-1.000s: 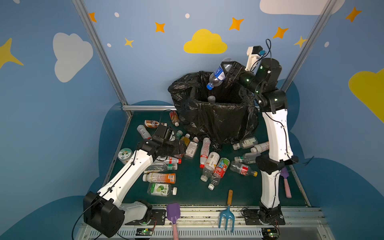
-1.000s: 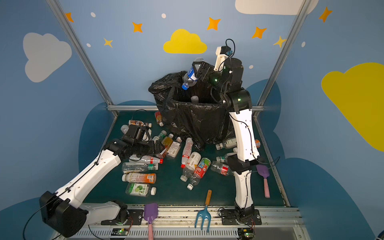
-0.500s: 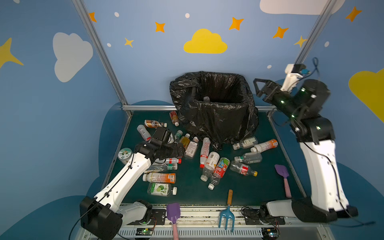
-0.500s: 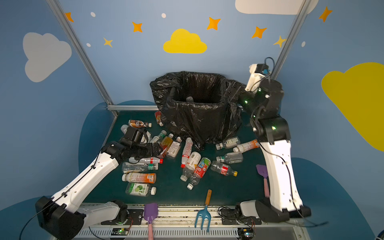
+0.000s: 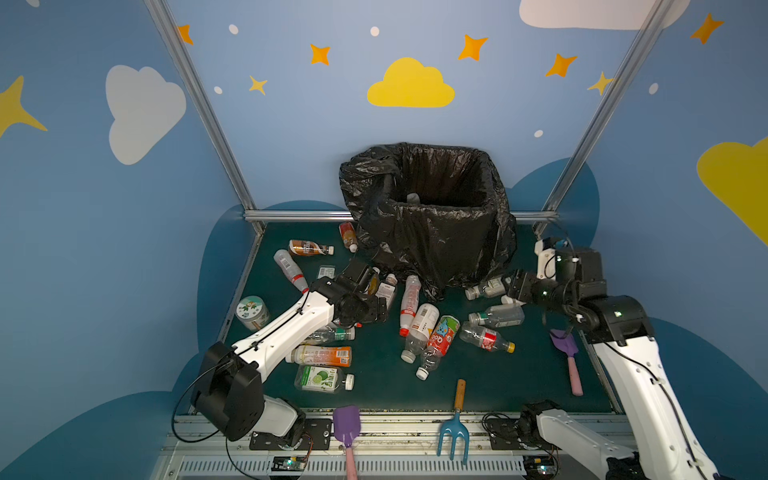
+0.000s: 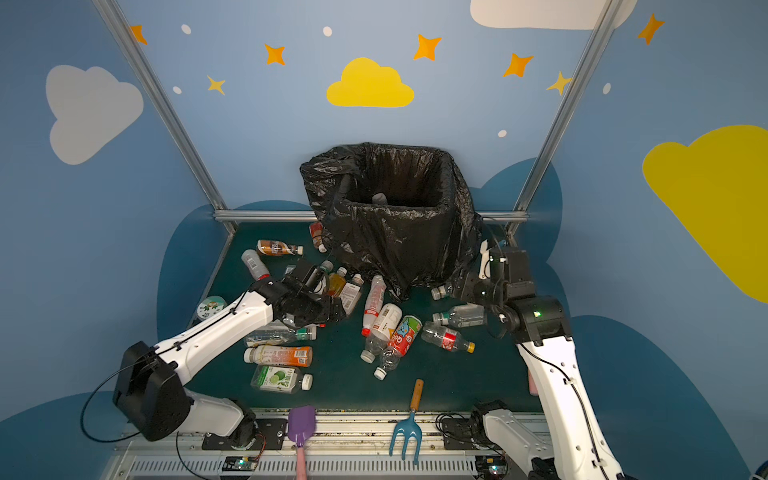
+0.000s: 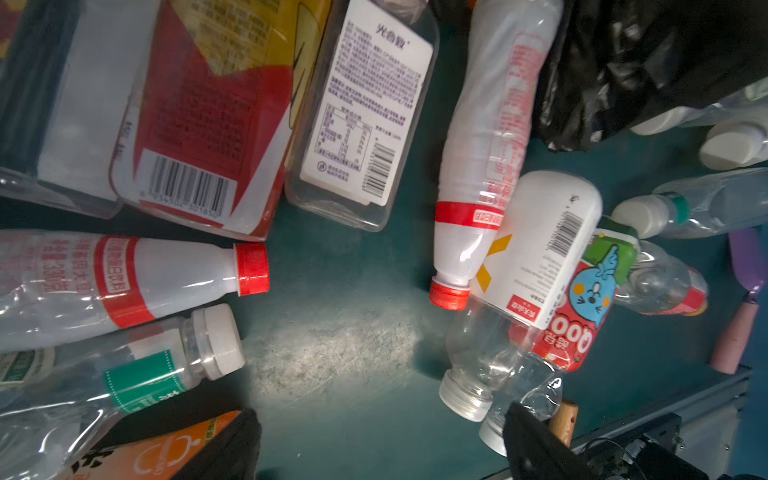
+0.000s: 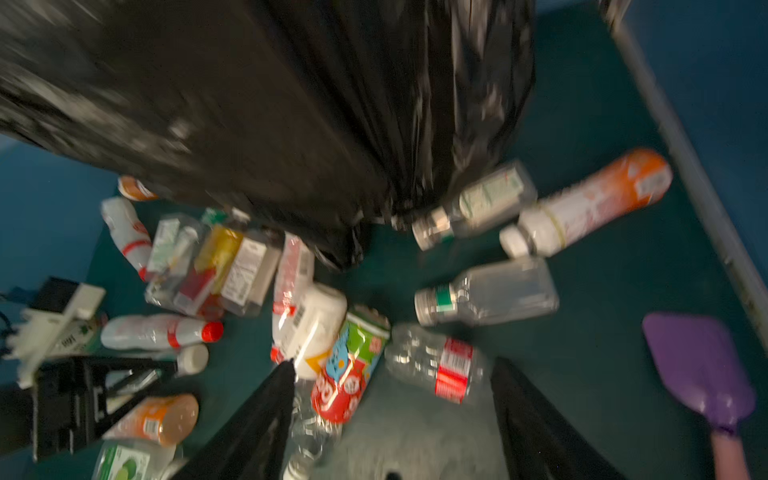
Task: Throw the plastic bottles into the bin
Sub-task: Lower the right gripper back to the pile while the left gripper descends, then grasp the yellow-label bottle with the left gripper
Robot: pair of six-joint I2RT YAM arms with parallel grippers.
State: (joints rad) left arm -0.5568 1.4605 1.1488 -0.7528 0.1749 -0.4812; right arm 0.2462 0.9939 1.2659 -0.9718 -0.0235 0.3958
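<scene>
Blur smears the right wrist view; labels there are unreadable. Fingers of the right gripper [image 8: 392, 365] stand apart, nothing between them, low beside the large square bin lined with crinkled glossy black plastic bag [image 5: 436, 249]. Only the black tips of the left gripper [image 7: 382, 415] show in its wrist view, also spread and empty, over bare dark green mat [image 5: 519, 386]. In both top views the left forearm [image 5: 291, 328] covers several of the small clear and white plastic bottles [image 5: 415, 309]; the right gripper hides most of a white bottle with orange label [image 8: 590, 199] by the bin's corner. Pale grey shape [image 5: 411, 198] inside the bin, too dim to identify. Readable: "Qoo" on a red-labelled clear bottle [image 7: 573, 328]; elsewhere barcodes and small Chinese print. Bottles lie scattered on the mat before the bin, some touching the bag. Around: squat round jar with green-white lid [image 5: 251, 311], two purple toy shovels [image 5: 347, 422], blue toy rake [image 5: 455, 436] at the front edge.
</scene>
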